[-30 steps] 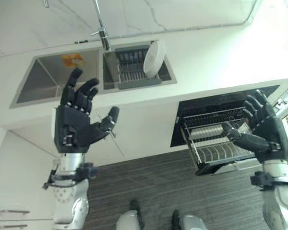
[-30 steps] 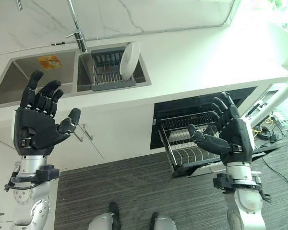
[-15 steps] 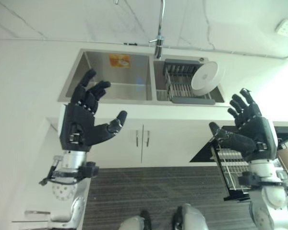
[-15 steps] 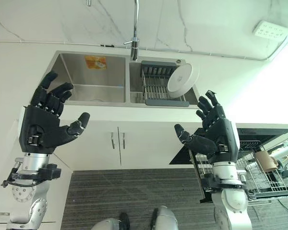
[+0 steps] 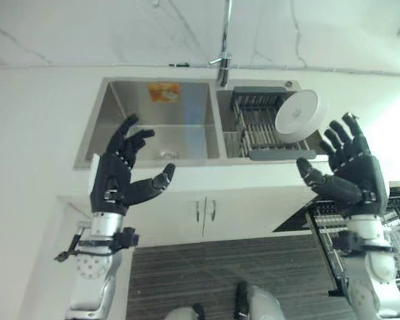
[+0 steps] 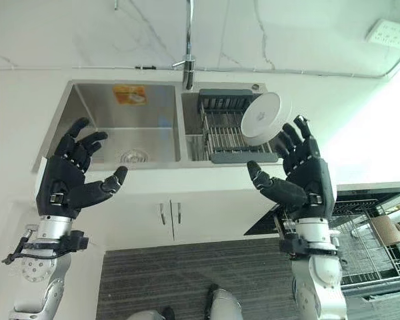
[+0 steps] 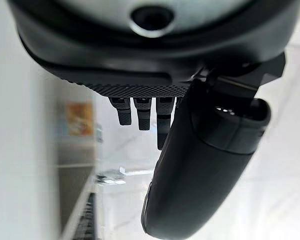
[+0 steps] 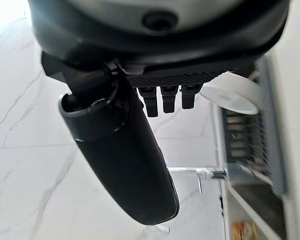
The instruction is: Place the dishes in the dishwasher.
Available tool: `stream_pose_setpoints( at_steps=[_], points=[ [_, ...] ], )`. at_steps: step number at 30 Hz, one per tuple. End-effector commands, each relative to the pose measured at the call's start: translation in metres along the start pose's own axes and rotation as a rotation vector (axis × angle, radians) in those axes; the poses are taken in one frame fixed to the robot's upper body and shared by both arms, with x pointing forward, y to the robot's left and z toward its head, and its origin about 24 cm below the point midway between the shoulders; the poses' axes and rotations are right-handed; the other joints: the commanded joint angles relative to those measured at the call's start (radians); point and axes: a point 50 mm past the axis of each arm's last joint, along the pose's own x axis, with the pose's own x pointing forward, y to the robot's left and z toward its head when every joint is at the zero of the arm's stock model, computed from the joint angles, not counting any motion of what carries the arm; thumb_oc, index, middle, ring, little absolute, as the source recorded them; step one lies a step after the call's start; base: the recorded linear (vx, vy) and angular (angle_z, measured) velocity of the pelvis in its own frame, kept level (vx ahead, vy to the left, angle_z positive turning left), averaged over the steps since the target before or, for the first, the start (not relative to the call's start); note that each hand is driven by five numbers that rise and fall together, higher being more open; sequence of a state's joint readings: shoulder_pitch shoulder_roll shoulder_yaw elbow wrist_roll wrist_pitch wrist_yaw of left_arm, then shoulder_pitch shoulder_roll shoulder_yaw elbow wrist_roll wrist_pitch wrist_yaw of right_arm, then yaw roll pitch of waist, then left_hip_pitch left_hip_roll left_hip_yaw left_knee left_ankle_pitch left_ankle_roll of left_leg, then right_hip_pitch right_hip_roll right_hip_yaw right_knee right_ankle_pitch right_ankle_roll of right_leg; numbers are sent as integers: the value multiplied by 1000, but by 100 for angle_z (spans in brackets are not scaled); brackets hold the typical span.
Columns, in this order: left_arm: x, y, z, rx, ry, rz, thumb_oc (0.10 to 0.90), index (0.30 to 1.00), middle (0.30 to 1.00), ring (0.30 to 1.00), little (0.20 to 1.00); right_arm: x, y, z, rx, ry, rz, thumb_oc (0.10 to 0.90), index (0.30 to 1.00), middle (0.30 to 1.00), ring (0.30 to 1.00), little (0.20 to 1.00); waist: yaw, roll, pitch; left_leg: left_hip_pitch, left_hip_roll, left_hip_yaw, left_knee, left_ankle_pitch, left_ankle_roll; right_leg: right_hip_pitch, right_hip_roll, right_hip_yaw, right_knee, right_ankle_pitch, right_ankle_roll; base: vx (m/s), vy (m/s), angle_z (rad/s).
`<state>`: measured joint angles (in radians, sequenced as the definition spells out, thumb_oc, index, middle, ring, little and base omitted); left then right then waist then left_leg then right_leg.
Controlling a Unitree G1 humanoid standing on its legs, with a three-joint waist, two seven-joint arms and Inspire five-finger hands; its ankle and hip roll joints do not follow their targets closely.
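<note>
- Task object. A white plate (image 6: 261, 115) stood on edge in the dark drying rack (image 6: 220, 130) that filled the smaller basin of the steel sink (image 6: 113, 123), leaning at the rack's 3 o'clock end, its back turned toward me.
- Right hand (image 6: 305, 177). I held it up empty, fingers spread wide and thumb apart, just in front of the plate at its 5 o'clock side and not touching it.
- Left hand (image 6: 68, 177). I held it raised and empty too, fingers loosely spread, before the larger basin at 9 o'clock of the rack, well apart from the plate.
- Handling, as I judged it. The plate looked rigid, glazed and breakable, likely smooth enough to slip. I judged the free upper rim the place to pinch, thumb on one face and fingers on the other.
- Edges. The rack's wires, the basin wall and the faucet (image 6: 189, 40) at 11 o'clock of the plate were what it could knock against on lifting.
- Open room. The white counter (image 6: 360, 133) at 3 o'clock lay bare. The dishwasher rack (image 6: 380, 257) stood pulled out at 5 o'clock, below the counter's edge, and the plate would have to clear that edge.
</note>
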<state>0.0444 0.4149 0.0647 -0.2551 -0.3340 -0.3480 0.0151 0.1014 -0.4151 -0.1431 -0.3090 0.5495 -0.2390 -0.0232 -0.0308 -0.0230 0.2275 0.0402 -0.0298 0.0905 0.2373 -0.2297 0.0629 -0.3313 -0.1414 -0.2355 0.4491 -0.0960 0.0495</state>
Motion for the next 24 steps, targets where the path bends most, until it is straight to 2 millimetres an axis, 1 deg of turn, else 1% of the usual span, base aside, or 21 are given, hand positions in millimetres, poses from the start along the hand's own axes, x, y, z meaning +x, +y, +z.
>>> stream_pose_setpoints(
  at_steps=[1,2,3,4,5,6,7,8,9,10,11,12,13,14,16,18,20,24],
  points=[
    [13,-9,47,18,-269,-85,800,900,900,900,900,13,0,40,-25,-246,18,800,900,900,900,900,-22,-23,-130,-18,101,54,63,-62,-87,88,-23,10,-149,25,61,131,-241,8],
    [14,-11,47,14,-273,-87,800,900,900,900,900,13,-1,41,-14,-248,17,800,900,900,900,900,-25,-25,-132,-10,104,60,63,-52,-93,92,-18,13,-149,19,54,196,-343,-1],
    [15,-12,46,1,-278,-98,800,900,900,900,900,13,-5,43,-17,-261,8,800,900,900,900,900,-30,-29,-136,9,112,80,63,36,-116,106,-8,21,-149,0,32,211,-359,-5],
    [15,-13,46,-4,-285,-105,800,900,900,900,900,13,-6,46,-20,-273,5,800,900,900,900,900,-27,-43,-132,9,108,93,87,109,-131,123,-13,25,-149,-11,18,186,-336,-8],
    [15,-13,47,-4,-288,-109,800,900,900,900,900,13,-7,47,-19,-280,4,800,900,900,900,900,-25,-48,-126,-5,104,93,120,120,-134,129,-15,26,-149,-14,13,117,-216,-4],
    [14,-14,47,-2,-292,-111,800,900,900,900,900,13,-7,48,-22,-287,4,800,900,900,900,900,-23,-52,-120,-35,96,95,177,118,-132,136,-16,24,-149,-18,6,89,-125,-8],
    [13,-15,46,-1,-294,-112,800,900,900,900,900,12,-7,48,-29,-291,-3,800,900,900,900,900,-24,-52,-116,-60,90,100,198,114,-127,141,-13,25,-149,-20,3,131,-78,-8],
    [12,-15,46,-3,-297,-112,800,900,900,900,900,12,-8,50,-34,-298,-22,800,900,900,900,900,-23,-50,-113,-74,68,104,173,83,-109,142,-11,31,-149,-20,6,142,-4,-6],
    [11,-15,46,-1,-299,-108,800,900,900,900,900,12,-8,51,-30,-306,-32,800,900,900,900,900,-22,-48,-113,-67,47,107,135,57,-94,139,-9,38,-149,-19,12,155,49,-18],
    [9,-14,45,2,-298,-102,800,900,900,900,900,13,-8,51,-25,-309,-35,800,900,900,900,900,-21,-39,-114,-58,24,105,73,38,-81,135,0,51,-149,-18,21,137,85,-33],
    [7,-12,45,1,-296,-99,800,900,900,900,900,13,-8,50,-17,-307,-39,800,900,900,900,900,-18,-18,-111,-79,19,89,63,13,-72,135,27,64,-149,-19,30,163,90,-53],
    [5,-12,46,2,-297,-105,800,900,900,900,900,13,-5,47,-9,-297,-38,800,900,900,900,900,-15,10,-112,-116,15,54,63,-6,-66,128,62,76,-149,-19,40,174,69,-58],
    [5,-11,46,3,-297,-109,800,900,900,900,900,14,-4,46,-2,-286,-34,800,900,900,900,900,-17,12,-112,-112,12,40,63,-12,-59,124,66,78,-149,-14,44,158,59,-65],
    [6,-13,45,4,-300,-120,800,900,900,900,900,15,-3,44,2,-277,-36,800,900,900,900,900,-18,14,-114,-115,18,27,63,-20,-57,127,76,81,-149,-18,42,139,88,-59],
    [9,-19,42,0,-282,-136,800,900,900,900,900,15,-5,38,53,-241,-46,800,900,900,900,900,-21,19,-143,-131,35,27,63,-28,-59,144,82,63,-149,-35,41,132,133,-20],
    [13,-24,41,5,-289,-150,800,900,900,900,900,18,-2,34,73,-220,-32,800,900,900,900,900,-23,18,-157,-137,37,29,63,-30,-57,154,83,59,-149,-44,37,123,140,0],
    [18,-27,39,-7,-287,-157,800,900,900,900,900,27,0,29,111,-191,-35,800,900,900,900,900,-10,16,-167,-140,39,30,63,-31,-55,169,80,49,-149,-57,35,89,100,-6],
    [20,-26,38,-6,-286,-159,800,900,900,900,900,33,1,25,120,-171,-28,800,900,900,900,900,6,15,-170,-135,37,29,63,-32,-49,184,75,41,-149,-65,34,43,33,4]
  ],
)
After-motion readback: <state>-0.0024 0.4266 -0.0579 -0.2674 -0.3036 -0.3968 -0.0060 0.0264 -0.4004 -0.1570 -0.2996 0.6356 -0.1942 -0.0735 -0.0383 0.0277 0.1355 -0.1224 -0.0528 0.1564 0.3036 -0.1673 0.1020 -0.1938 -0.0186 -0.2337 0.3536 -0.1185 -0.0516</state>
